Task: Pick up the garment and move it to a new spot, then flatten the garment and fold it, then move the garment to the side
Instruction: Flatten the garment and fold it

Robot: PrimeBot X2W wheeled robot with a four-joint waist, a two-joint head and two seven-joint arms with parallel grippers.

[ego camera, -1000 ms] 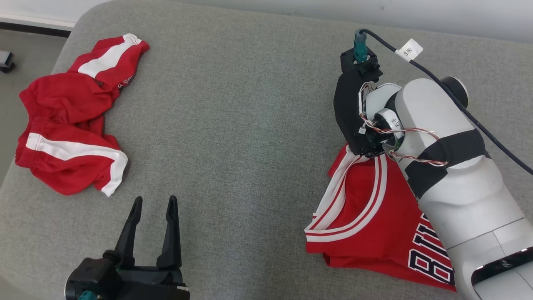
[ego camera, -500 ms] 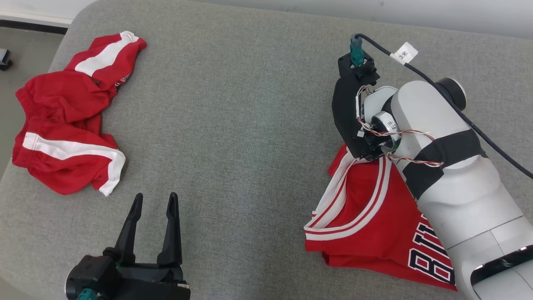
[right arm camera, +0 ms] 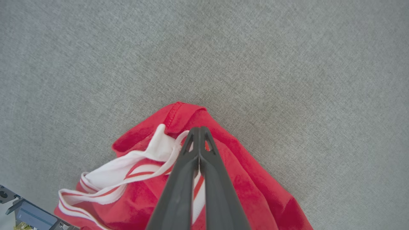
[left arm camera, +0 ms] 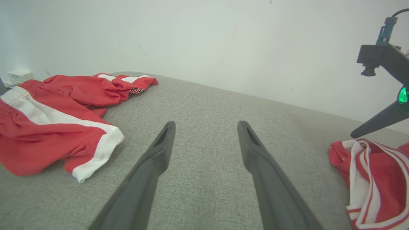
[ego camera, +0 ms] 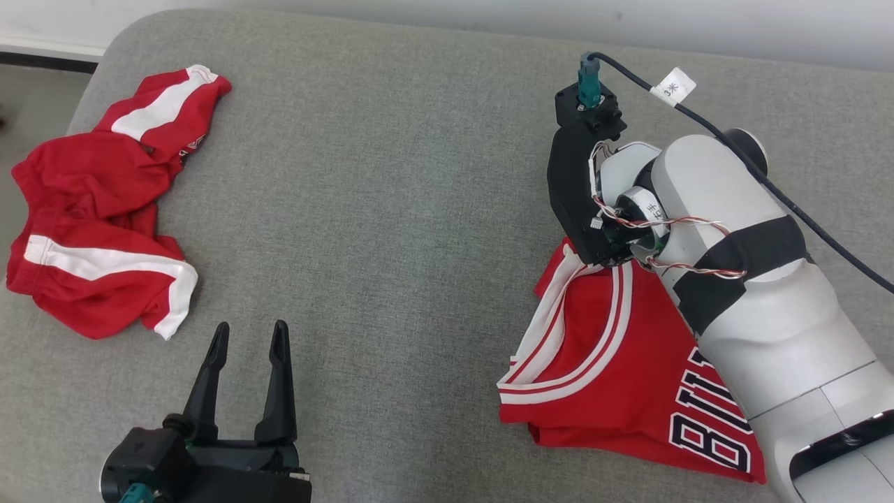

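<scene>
Under both hands spreads one grey upholstered surface [ego camera: 391, 209] with a woven texture and a rounded corner. A plain pale wall [left arm camera: 207, 41] rises beyond its far edge, and a strip of floor [ego camera: 28, 91] shows past the corner, far out to the left hand's outer side.

The left hand [ego camera: 251, 327] hovers over bare fabric with its two fingers spread apart and nothing between them. The right hand [right arm camera: 198, 131] points down with its fingers pressed together, just above the white-and-red trim at the far tip of the red jersey [ego camera: 614, 363]. The jersey lies crumpled on the surface directly beneath that hand and trails back under its forearm [ego camera: 754, 314].

From the head camera the right fingertips are hidden behind the hand's own black mount. The pale forearm covers much of the jersey, so its dark lettering is cut off and cannot be read whole. Ahead of the left hand and to its outer side, a small white box [left arm camera: 19, 76] by the wall is too small to identify.

Counted: two hands, two garments, namely the jersey and a pair of red shorts [ego camera: 91, 209] with white stripes lying well apart on the left hand's outer side, and one black cable [ego camera: 789, 202] with one white tag [ego camera: 674, 87].
</scene>
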